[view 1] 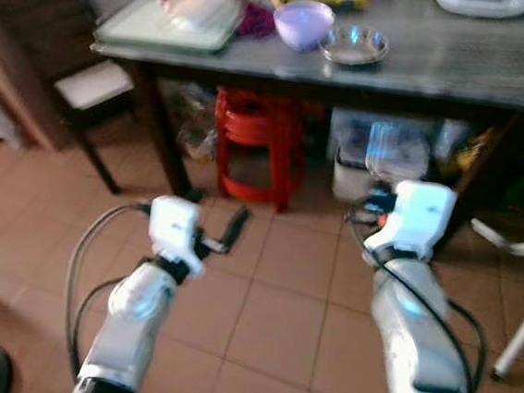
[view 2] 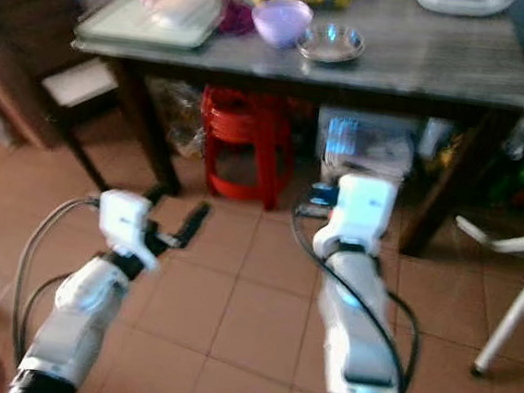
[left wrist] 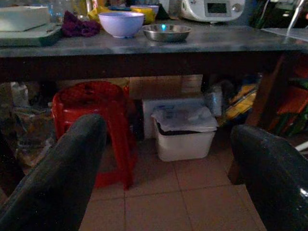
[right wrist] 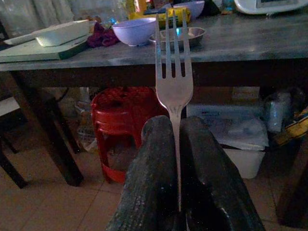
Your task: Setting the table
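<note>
Right tool clamped shut on a silver four-tined metal fork, handle pinched between the two black fingers, tines sticking straight out ahead along the tool's own line. Long axis of fork aimed at the grey stone-topped surface, which lay forward of and above both tools, well apart, over the tiled floor. Lilac plastic bowl and shallow round steel dish sat just beside each other on that surface, ahead and a bit toward the left of the fork tip. Left tool spread wide, nothing held, pointed at the red plastic stool under the surface. Right arm judged the one to place: fork likely needed raising and carrying forward onto the surface beside the dish.
</note>
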Motion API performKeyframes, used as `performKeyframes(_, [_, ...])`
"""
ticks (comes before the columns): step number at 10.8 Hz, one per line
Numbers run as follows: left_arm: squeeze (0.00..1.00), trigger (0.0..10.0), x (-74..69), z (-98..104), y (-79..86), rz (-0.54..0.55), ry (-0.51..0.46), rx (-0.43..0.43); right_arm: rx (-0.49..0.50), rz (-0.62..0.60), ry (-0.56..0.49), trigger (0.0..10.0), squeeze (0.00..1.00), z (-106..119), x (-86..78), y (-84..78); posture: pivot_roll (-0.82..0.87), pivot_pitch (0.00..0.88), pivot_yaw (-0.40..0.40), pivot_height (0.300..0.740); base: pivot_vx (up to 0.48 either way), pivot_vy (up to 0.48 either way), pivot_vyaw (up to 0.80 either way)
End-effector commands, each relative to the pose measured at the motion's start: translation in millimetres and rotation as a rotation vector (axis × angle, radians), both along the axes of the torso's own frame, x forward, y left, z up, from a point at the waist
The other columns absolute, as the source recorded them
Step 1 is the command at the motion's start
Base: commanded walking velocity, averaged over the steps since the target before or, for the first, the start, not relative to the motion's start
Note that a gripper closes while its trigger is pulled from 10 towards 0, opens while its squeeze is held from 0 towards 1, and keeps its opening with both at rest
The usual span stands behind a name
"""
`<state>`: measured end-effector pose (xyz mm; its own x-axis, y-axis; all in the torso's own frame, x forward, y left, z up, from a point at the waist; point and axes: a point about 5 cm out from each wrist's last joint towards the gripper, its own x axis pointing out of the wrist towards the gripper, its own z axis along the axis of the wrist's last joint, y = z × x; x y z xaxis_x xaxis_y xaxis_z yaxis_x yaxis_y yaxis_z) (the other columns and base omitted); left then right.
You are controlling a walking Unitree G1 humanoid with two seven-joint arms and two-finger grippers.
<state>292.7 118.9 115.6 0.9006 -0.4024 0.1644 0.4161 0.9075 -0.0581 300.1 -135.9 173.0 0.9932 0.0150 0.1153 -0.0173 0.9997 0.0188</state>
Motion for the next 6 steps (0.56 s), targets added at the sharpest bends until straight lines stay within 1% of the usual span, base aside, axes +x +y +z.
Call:
performKeyframes(1, [0.0, 10.0, 0.0, 0.7, -4.6, -0.021, -0.001, 0.003, 0.0, -0.015, -0.014, 10.0, 0.0, 2.4, -0.1, -4.3, -0.16, 0.149, 0.117, 0.74, 0.48, 0.0, 0.0])
performKeyframes(3, [0.0, 10.0, 0.2, 0.9, -4.7, -0.02, -0.002, 0.002, 0.003, -0.012, -0.009, 10.0, 0.0, 1.6, 0.4, -3.7, -0.15, 0.147, 0.115, 0.74, 0.48, 0.0, 0.0])
performKeyframes(6, [0.0, 10.0, -0.6, -0.2, -6.0, -0.02, 0.002, -0.001, 0.001, -0.01, -0.006, 10.0, 0.0, 1.4, 1.7, -3.7, -0.15, 0.148, 0.11, 0.74, 0.48, 0.0, -0.52])
